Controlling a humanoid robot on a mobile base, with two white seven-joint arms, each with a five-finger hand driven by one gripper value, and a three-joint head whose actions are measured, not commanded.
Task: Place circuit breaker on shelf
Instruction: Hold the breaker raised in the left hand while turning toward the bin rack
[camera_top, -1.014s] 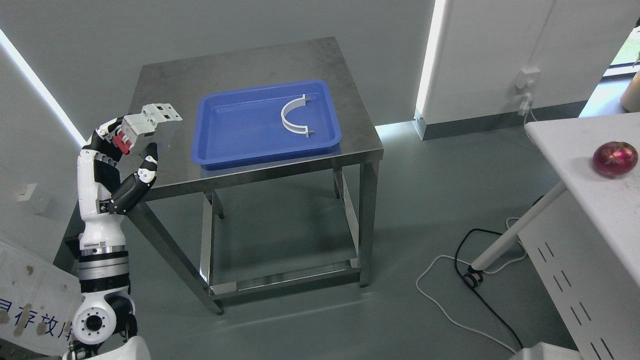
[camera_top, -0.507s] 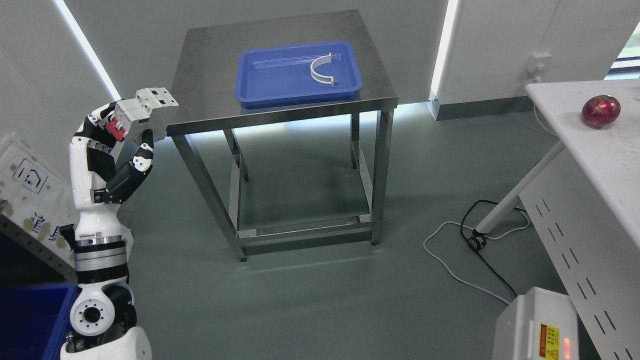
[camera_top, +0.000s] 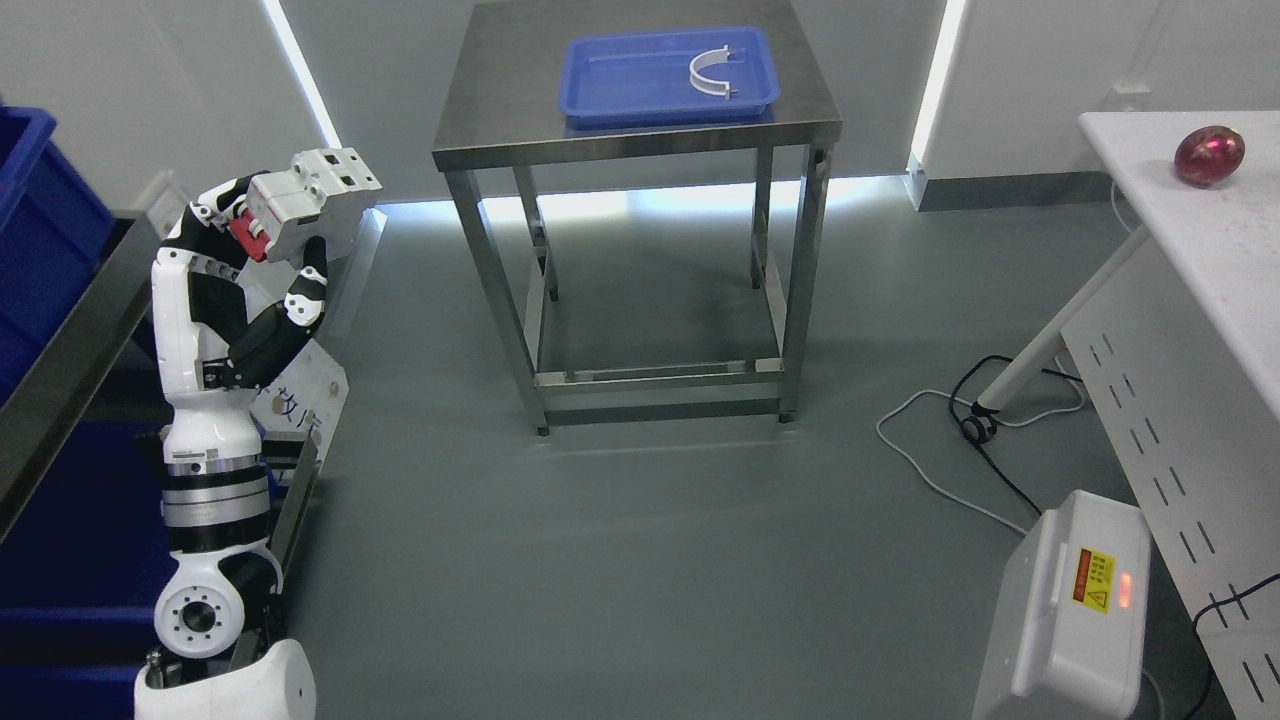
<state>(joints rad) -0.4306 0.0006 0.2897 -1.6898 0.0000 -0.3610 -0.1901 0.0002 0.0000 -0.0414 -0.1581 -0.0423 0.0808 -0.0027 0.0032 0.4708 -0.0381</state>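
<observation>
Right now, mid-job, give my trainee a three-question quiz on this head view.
1. True or false: the robot's left hand grips the white circuit breaker with the red switch.
2. What lies in the blue plastic tray on the steel table?
A. a white curved bracket
B. a red ball
C. nothing
3. Fill in: the shiny dark red egg-shaped object rests on the ____ table at the picture's right.

Key: 1 true; 2 A, the white curved bracket; 3 white, the white table.
</observation>
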